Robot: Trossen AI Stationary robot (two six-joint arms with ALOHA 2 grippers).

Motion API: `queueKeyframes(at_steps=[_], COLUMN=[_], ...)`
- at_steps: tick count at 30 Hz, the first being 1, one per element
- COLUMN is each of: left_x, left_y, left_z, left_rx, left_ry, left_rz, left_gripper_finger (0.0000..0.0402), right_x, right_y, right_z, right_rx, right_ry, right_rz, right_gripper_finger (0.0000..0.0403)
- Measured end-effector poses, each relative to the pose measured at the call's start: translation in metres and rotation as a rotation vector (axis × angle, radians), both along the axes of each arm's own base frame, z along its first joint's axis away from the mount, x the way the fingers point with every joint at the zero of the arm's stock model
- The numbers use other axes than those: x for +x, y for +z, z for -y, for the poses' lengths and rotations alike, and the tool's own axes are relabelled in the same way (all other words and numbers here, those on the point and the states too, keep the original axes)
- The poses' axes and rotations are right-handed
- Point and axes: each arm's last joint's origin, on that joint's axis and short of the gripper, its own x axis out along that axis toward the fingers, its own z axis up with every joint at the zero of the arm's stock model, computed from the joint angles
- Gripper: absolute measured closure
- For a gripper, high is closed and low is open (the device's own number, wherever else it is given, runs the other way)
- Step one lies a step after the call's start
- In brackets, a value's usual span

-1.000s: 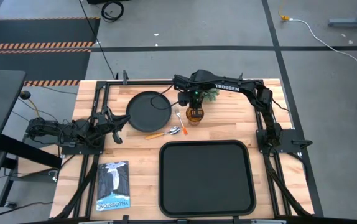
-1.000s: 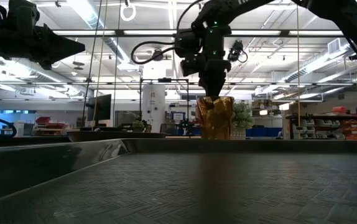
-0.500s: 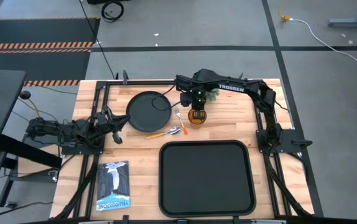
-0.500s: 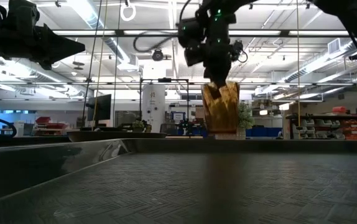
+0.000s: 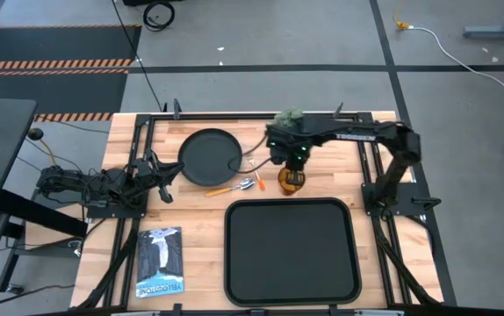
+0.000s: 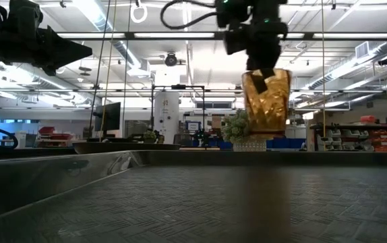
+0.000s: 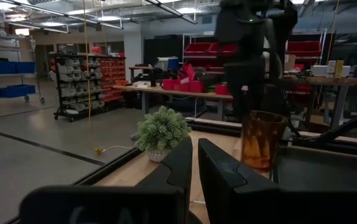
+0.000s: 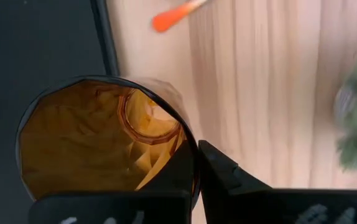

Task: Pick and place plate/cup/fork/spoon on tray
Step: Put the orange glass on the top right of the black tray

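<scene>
High view: the cup (image 5: 291,180) is held up off the table (image 5: 190,219) by the right gripper (image 5: 292,167), just past the tray's (image 5: 291,250) far edge. One finger is inside the cup and one outside, pinched on its wall. Low view shows the cup (image 6: 266,101) upright in the air, mouth up. The plate (image 5: 208,156) lies flat beside the fork (image 5: 254,167) and spoon (image 5: 234,186). The left gripper (image 5: 171,173) is parked at the table's left side, fingers nearly closed, holding nothing.

The right gripper (image 5: 291,168) held the cup (image 5: 291,180) clear above the wood; the tray (image 5: 292,251) just ahead lay bare, fork (image 5: 254,168) and spoon (image 5: 234,186) beside it.
</scene>
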Motion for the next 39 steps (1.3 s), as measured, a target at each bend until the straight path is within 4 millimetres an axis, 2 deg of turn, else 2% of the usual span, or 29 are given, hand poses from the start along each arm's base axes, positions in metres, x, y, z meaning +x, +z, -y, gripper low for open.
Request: queueKeyframes(at_steps=[13, 20, 29, 39], left_x=[0.0, 0.0, 0.0, 0.0], left_y=[0.001, 0.001, 0.001, 0.001], left_z=[0.0, 0.0, 0.0, 0.0], left_rx=[0.028, 0.029, 0.044, 0.045], left_ry=[0.005, 0.006, 0.011, 0.011], left_rz=[-0.002, -0.007, -0.015, -0.016], left_gripper_finger=[0.0365, 0.0365, 0.0365, 0.0365], right_x=[-0.078, -0.117, -0.144, -0.165], right_y=[-0.008, -0.023, -0.037, -0.057], right_z=[-0.059, -0.086, -0.102, -0.103], right_rx=[0.029, 0.074, 0.117, 0.095], right_ry=[-0.317, -0.473, -0.571, -0.618], right_rz=[-0.019, -0.028, -0.025, -0.069], right_gripper_finger=[0.0388, 0.0388, 0.0387, 0.0387])
